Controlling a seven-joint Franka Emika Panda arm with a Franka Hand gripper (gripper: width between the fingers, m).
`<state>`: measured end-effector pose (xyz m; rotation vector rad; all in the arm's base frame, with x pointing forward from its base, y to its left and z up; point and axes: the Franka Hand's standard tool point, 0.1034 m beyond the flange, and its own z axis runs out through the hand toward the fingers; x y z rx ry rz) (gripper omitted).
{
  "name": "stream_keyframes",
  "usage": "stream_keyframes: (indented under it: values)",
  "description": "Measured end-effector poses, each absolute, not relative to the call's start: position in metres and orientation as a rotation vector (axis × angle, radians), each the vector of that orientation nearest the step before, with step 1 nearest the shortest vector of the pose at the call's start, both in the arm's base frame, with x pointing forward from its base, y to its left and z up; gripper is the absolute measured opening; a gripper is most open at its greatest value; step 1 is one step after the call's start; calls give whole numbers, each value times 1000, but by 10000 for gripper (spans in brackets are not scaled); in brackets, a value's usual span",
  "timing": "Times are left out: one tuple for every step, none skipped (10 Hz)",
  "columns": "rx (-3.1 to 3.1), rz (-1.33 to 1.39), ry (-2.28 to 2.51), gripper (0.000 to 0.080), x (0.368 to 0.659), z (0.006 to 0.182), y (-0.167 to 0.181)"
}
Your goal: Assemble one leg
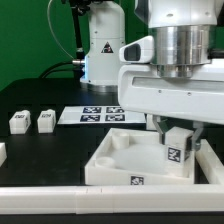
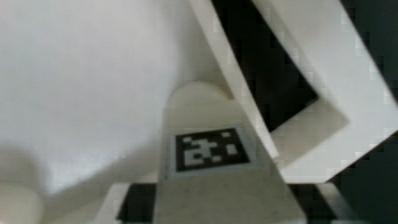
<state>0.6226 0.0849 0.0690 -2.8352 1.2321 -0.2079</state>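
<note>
My gripper (image 1: 178, 134) is shut on a leg (image 1: 178, 150), a small white block with a black-and-white tag facing the camera. It holds the leg upright at the right inner corner of the large white square tray (image 1: 110, 165); whether the leg touches the tray I cannot tell. In the wrist view the leg (image 2: 210, 150) stands between my dark fingers (image 2: 143, 198), with the gripper (image 2: 210, 196) closed on its sides and the tray's floor (image 2: 89, 80) and raised rim (image 2: 302, 70) behind it. Two more legs (image 1: 18, 122) (image 1: 45, 121) lie on the table at the exterior view's left.
The marker board (image 1: 92, 115) lies flat behind the tray. Another white piece (image 1: 2, 152) shows at the exterior view's left edge. A white rail (image 1: 50, 200) runs along the front. The robot's base (image 1: 100, 50) stands at the back.
</note>
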Motion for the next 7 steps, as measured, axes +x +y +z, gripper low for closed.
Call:
stream_keyframes:
  values:
    - [-2813,-217,1311,308,621,69,79]
    - [-2825,-223,1299,308,621,69,77]
    - [-2827,-222,1296,395,621,69,78]
    - [-2827,-222,1295,529,621,69,78]
    - [-2827,-222,1295,529,620,69,78]
    - [-2827,-222,1295,620,620,69,78]
    - [-2827,-222,1295,620,620,69,78]
